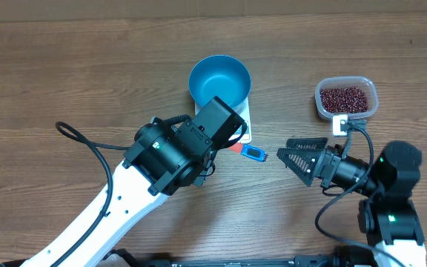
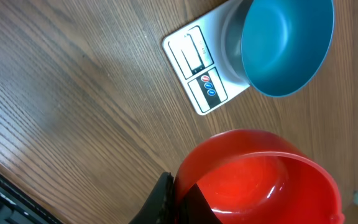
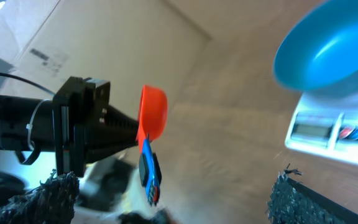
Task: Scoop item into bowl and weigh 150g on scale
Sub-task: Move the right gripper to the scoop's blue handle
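The blue bowl sits on the white scale, whose display and buttons show in the left wrist view left of the bowl. Dark red beans fill a clear tub at the right. My left gripper is shut on the rim of a red scoop, just in front of the scale; the scoop's blue handle sticks out to the right. The right gripper stands open and empty, facing the scoop from the right, with bowl and scale beyond.
The clear plastic tub stands at the right, behind the right arm. A black cable loops in the air left of the left arm. A white part of the right arm shows just in front of the tub.
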Robot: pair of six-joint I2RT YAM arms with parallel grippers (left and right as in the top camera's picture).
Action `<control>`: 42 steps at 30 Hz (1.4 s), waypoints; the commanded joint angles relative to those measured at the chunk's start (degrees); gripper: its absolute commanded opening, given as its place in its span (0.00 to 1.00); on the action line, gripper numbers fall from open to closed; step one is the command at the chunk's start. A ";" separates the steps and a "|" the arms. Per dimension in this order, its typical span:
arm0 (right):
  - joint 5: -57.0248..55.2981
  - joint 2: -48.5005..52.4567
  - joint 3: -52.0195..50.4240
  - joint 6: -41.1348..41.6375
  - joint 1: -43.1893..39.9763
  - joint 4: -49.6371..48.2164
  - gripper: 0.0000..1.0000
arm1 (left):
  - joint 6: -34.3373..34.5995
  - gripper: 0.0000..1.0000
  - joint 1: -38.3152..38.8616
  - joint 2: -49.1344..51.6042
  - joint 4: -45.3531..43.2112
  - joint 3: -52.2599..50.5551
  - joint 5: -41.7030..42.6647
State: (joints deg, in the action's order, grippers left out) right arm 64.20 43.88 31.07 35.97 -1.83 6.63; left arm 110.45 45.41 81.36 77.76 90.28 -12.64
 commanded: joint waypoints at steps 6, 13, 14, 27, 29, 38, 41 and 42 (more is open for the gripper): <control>9.31 4.61 1.31 12.79 0.28 -5.86 1.00 | 7.98 0.04 0.26 0.50 -0.22 0.85 4.20; 9.18 4.63 1.31 19.78 0.28 -12.17 1.00 | 8.09 0.04 0.28 2.40 -2.67 0.85 8.17; 9.20 4.63 1.25 19.78 0.28 -12.13 1.00 | 8.09 0.04 0.28 2.71 -3.21 0.85 9.01; 3.58 4.63 1.16 16.31 7.19 -10.19 1.00 | 7.85 0.04 0.28 5.11 -4.87 0.85 12.57; 2.80 4.63 1.16 16.31 7.74 -10.05 1.00 | 7.85 0.04 0.28 5.11 -4.87 0.85 12.57; -3.34 4.63 1.16 15.54 8.63 -9.99 1.00 | 8.52 0.04 0.37 5.11 -4.92 0.85 13.49; -4.59 4.63 1.16 14.80 8.63 -9.94 1.00 | 8.94 0.04 0.37 5.14 -4.94 0.85 14.62; -4.59 4.63 1.16 14.82 8.63 -9.86 1.00 | 8.94 0.04 0.37 5.14 -4.94 0.85 14.82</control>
State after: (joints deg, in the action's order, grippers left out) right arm 62.15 48.60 31.07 51.99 6.48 -3.38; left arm 117.99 45.41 86.17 72.79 90.28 0.73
